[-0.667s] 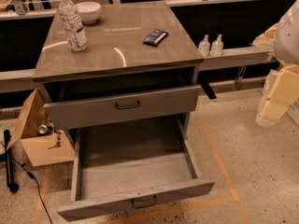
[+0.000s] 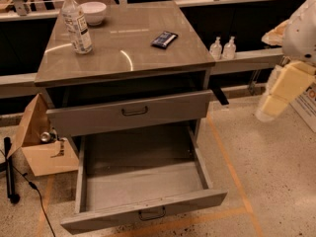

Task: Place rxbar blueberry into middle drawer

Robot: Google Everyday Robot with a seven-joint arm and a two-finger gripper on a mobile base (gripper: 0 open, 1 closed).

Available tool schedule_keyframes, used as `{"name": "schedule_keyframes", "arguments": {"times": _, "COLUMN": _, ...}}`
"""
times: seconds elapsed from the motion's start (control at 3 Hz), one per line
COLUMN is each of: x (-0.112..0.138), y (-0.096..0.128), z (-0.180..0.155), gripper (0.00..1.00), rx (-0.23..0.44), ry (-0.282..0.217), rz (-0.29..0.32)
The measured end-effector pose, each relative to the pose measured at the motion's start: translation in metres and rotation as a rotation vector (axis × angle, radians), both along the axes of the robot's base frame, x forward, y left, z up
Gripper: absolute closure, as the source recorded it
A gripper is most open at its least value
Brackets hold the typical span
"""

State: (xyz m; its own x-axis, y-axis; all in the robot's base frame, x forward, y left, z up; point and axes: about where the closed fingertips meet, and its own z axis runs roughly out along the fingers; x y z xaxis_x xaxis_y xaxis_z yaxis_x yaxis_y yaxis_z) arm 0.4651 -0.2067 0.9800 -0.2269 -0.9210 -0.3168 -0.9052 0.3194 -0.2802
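The rxbar blueberry (image 2: 164, 39) lies flat on the cabinet's surface (image 2: 123, 60), towards its back right part, with bare top all around it. On the same surface, well apart from the bar at the back left, a clear water bottle (image 2: 75, 22) stands upright, and a white bowl (image 2: 93, 12) sits just behind and to the right of it. Nothing lies between the bar and the front edge of the surface.

Under the top, the upper drawer (image 2: 131, 113) is pulled out a little, its dark handle facing front; what it holds is hidden. Below it, the middle drawer (image 2: 143, 184) is pulled far out over the floor, showing only its flat grey bottom and side walls, with its curved handle (image 2: 152, 214) on the front panel. The upper drawer overhangs the back part of the open one.

The end effector (image 2: 269, 107) hangs at the right side of the view, at the pale lower end of the arm, over the speckled floor and well apart from the cabinet, the bar and both drawers. It is released, fully open; it carries nothing that can be seen.

Around the cabinet: two small pump bottles (image 2: 222, 47) stand side by side on a ledge behind its right side, a short dark bar (image 2: 219, 97) juts out near its right corner, an open cardboard box (image 2: 42, 147) leans at its left with a small can-like thing inside, and a black cable (image 2: 34, 191) trails on the floor there. Orange tape lines (image 2: 232, 167) run along the floor beside the open drawer.
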Motion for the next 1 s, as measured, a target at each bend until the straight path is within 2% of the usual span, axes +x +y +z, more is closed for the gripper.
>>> {"name": "schedule_keyframes", "arguments": {"times": 0.33, "x": 0.064, "y": 0.019, "z": -0.006, "gripper": 0.00, "rx": 0.214, "ry": -0.093, "rz": -0.024}}
{"name": "schedule_keyframes", "arguments": {"times": 0.67, "x": 0.123, "y": 0.035, "z": -0.021, "gripper": 0.00, "rx": 0.408, "ry": -0.155, "rz": -0.081}}
{"name": "schedule_keyframes", "arguments": {"times": 1.0, "x": 0.178, "y": 0.046, "z": -0.035, "gripper": 0.00, "rx": 0.542, "ry": -0.237, "rz": -0.125}}
